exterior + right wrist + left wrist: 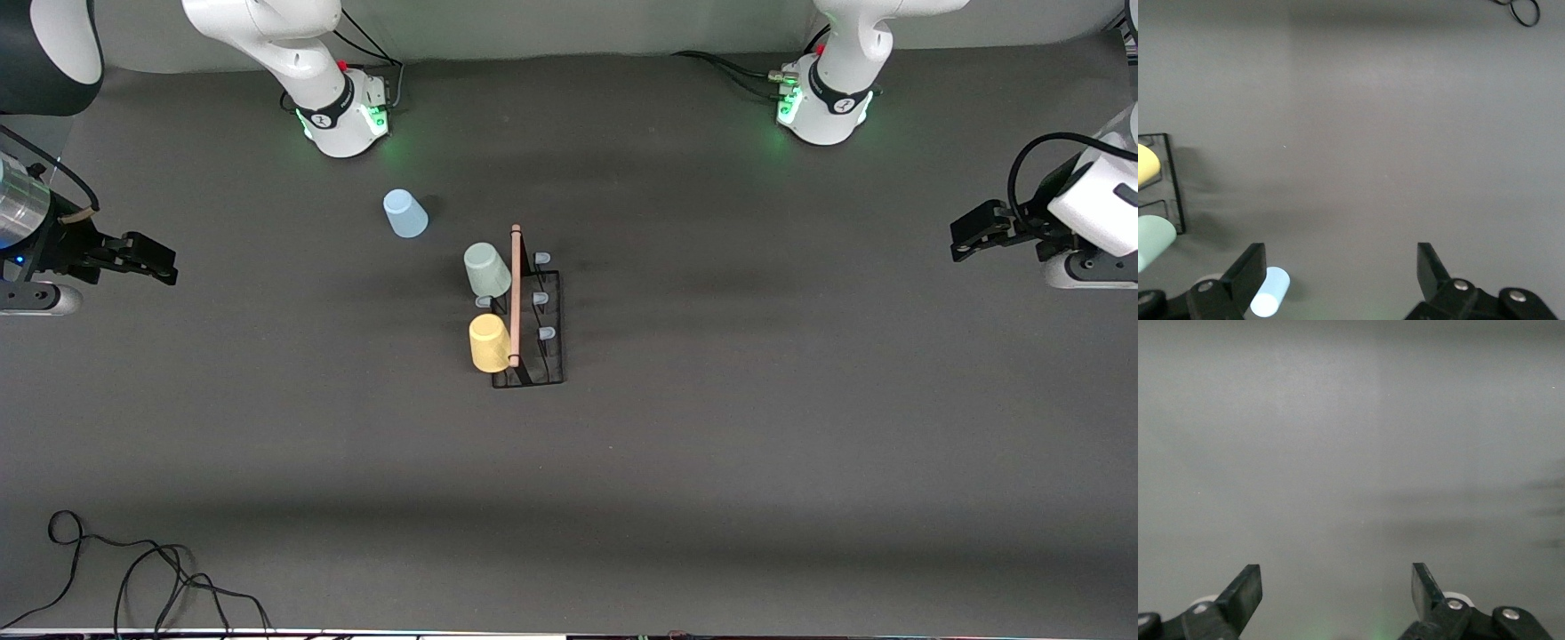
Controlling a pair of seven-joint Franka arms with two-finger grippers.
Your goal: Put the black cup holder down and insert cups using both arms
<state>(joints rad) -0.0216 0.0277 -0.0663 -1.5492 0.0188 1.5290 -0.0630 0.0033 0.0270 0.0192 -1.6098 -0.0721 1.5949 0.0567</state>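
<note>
Black cup holder [537,324] stands approx mid worktop [800,444], wooden rod handle [515,298] on top, running toward the front camera. Green cup [487,269] and yellow cup [489,343] sit on prongs on the side of the rack facing the right arm's end, yellow nearer the camera than green. A few pale-capped prongs [540,299] on the side facing the left arm's end carry nothing. Blue cup [405,214] is on the worktop, apart from the rack, farther from the camera and toward the right arm's end; it looks upside down, can't be certain.

Right gripper [164,267] hangs over the worktop edge at the right arm's end, jaws wide w/ nothing between; its wrist view shows rack corner, green, yellow & blue cups. Left gripper [965,240] hangs over the left arm's end, jaws wide too, nothing held; its wrist view shows bare grey surface only. Both well apart from rack and cups. Black cable [133,569] lies at the corner nearest the camera, right arm's end.
</note>
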